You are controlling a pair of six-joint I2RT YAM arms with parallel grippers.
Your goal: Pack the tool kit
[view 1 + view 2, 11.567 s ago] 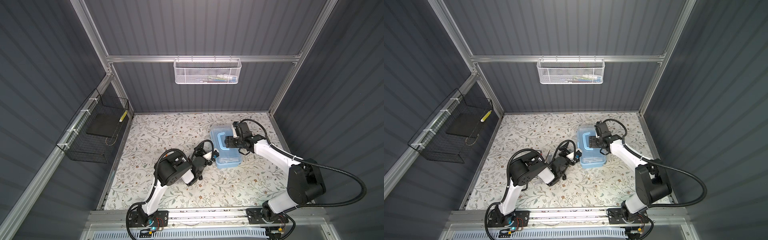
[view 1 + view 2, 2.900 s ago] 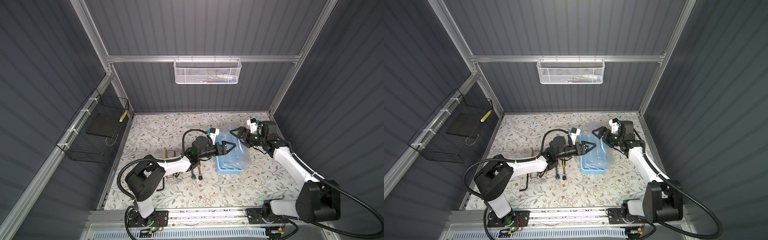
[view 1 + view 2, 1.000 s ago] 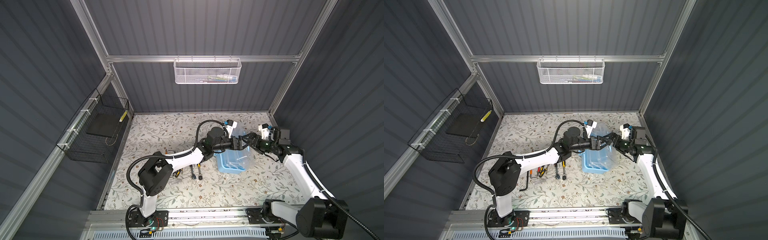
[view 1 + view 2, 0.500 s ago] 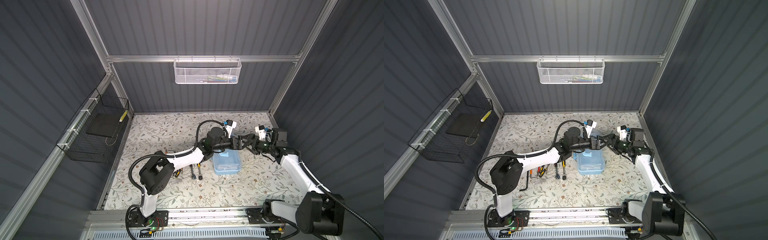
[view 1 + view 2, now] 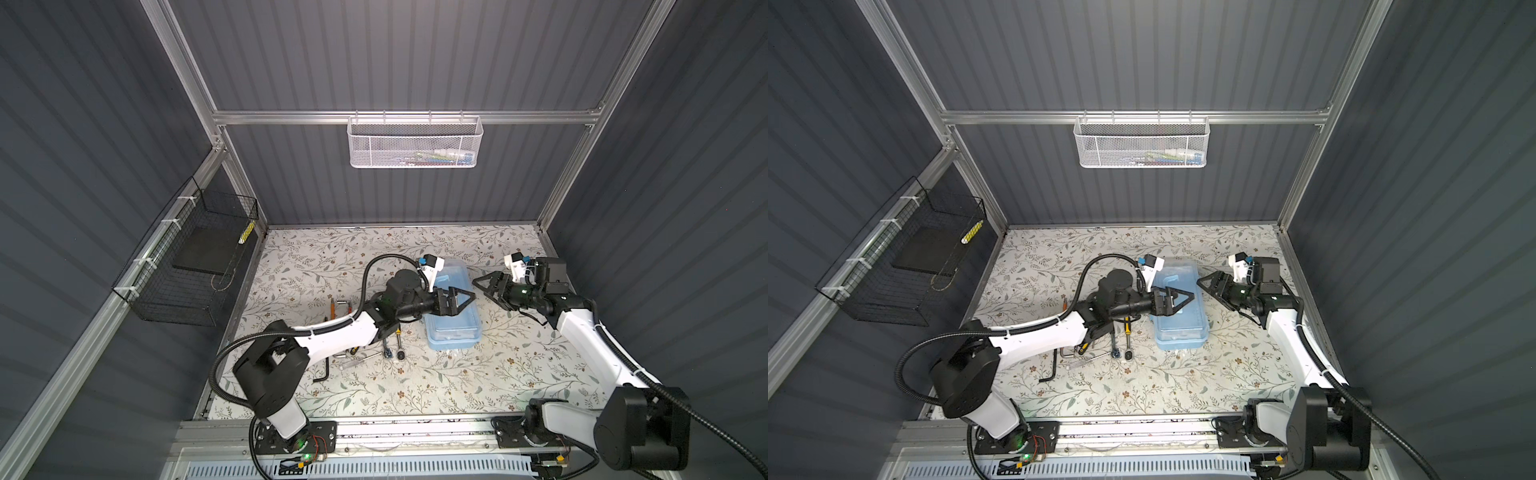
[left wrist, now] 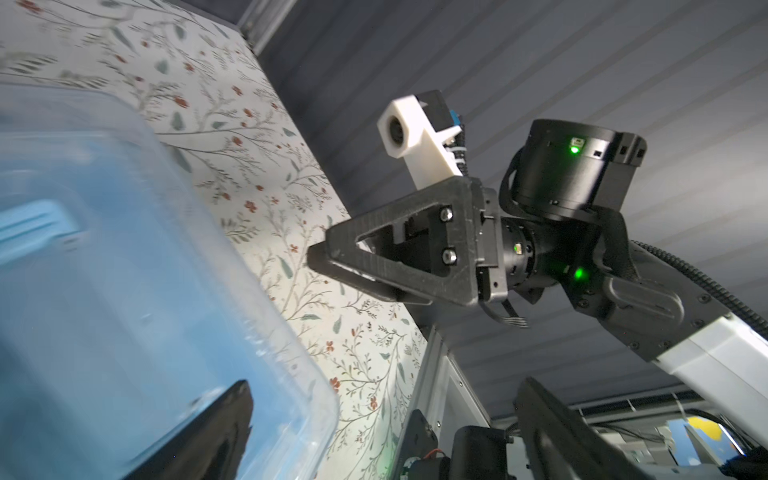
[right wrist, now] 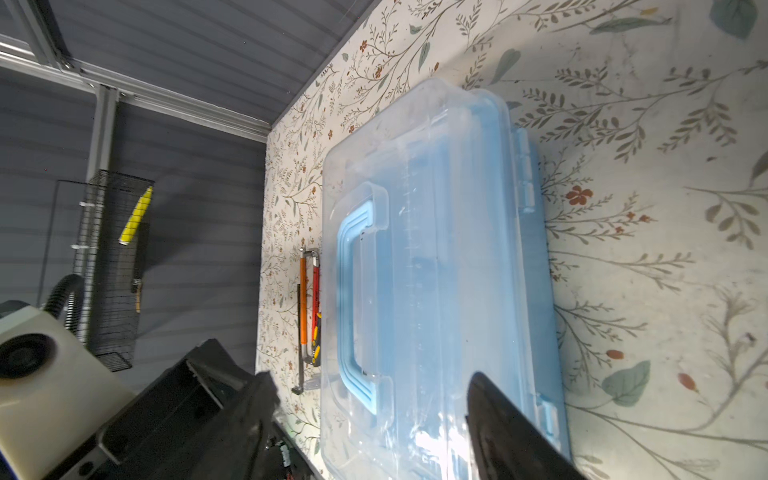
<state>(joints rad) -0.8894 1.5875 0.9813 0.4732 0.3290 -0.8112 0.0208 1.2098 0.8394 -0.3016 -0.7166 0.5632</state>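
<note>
Two open, empty end effectors: we see the left end effector (image 5: 467,298) over the light blue plastic box with clear lid (image 5: 455,332), mid flowery tabletop (image 5: 415,386), the right end effector (image 5: 482,284) just beside.

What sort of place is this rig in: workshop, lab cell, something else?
Most likely a purpose-built robot test cell, not a working shop: dark ribbed wall panels in an aluminium frame box in a floral table, and the left arm and right arm sit on a rail at its front.

White mesh basket (image 5: 395,145), black wire basket (image 5: 174,301)
</note>
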